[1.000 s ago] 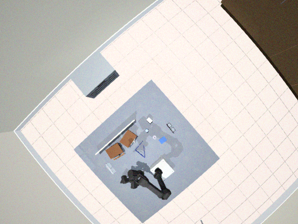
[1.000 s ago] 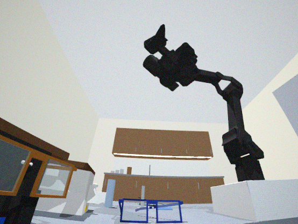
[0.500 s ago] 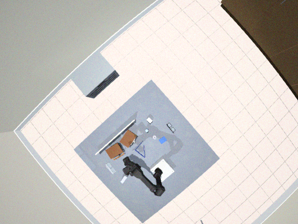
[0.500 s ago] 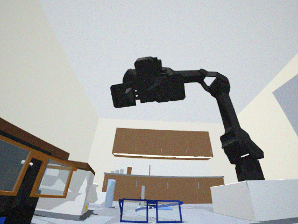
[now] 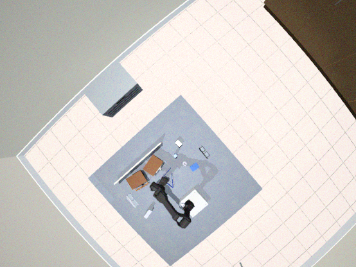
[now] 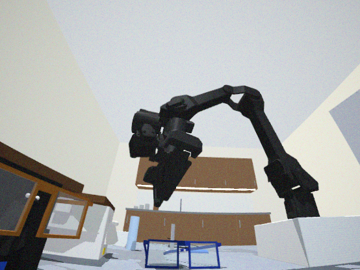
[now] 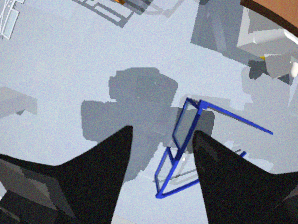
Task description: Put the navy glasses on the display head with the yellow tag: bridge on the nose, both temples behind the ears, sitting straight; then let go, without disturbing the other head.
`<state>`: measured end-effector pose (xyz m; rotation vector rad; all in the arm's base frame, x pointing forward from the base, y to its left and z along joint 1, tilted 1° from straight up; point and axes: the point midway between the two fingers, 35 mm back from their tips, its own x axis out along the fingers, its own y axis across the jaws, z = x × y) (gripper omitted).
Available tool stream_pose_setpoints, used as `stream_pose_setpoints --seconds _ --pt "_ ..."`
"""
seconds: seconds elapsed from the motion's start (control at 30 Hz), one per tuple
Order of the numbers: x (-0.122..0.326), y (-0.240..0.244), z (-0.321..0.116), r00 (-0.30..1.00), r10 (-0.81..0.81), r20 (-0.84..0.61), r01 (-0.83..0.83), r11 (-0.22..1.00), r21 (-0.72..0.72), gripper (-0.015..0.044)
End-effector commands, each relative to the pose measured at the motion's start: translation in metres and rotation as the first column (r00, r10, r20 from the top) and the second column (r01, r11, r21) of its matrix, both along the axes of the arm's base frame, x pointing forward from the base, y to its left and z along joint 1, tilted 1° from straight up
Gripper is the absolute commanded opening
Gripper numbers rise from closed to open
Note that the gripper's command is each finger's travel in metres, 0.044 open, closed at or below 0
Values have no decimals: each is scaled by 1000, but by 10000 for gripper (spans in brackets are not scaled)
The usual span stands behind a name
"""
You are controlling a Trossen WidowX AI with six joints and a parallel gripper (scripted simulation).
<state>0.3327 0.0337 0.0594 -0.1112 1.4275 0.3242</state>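
The navy glasses (image 5: 172, 180) (image 6: 178, 254) (image 7: 192, 126) stand unfolded on the table, temples spread. My gripper (image 6: 157, 205) (image 7: 164, 133) is partly open and empty, pointing down above them; in the wrist view the right fingertip overlaps part of the frame and the left is clear of it. The white display head (image 5: 153, 164) (image 6: 75, 245) (image 7: 255, 32) has a brown top and a yellow tag (image 6: 104, 251) (image 7: 262, 58), with no glasses visible on it. The other head (image 5: 136, 180) (image 6: 37, 246) is black and wears orange glasses (image 6: 83, 224).
A long upright panel (image 5: 138, 163) stands behind the heads. Clear glasses (image 5: 130, 199) (image 7: 9, 19) and a white block (image 5: 148, 213) lie to one side. A light blue cylinder (image 5: 175, 156) (image 6: 132, 233), a blue cloth (image 5: 194, 167) and black glasses (image 5: 204, 152) are on the other side.
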Motion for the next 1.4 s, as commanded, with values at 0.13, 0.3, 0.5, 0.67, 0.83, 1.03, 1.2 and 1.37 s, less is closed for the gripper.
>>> stream_pose_setpoints --seconds 0.13,0.3,0.5,0.67,0.83,1.03,1.2,1.37 --pt "-12 -30 -24 967 -235 -94 219 963 -154 200" --pt "-9 -30 -24 967 -235 -94 219 963 -154 200" --pt "-9 -30 -24 967 -235 -94 219 963 -154 120" --pt "-9 -30 -24 967 -235 -94 219 963 -154 120" --pt "-9 -30 -25 967 -235 -94 219 963 -154 120" --pt "-8 -29 -33 967 -235 -94 219 963 -154 120" --pt "-8 -28 -41 967 -235 -94 219 963 -154 120" --pt "-7 -27 -50 967 -235 -94 219 963 -154 120"
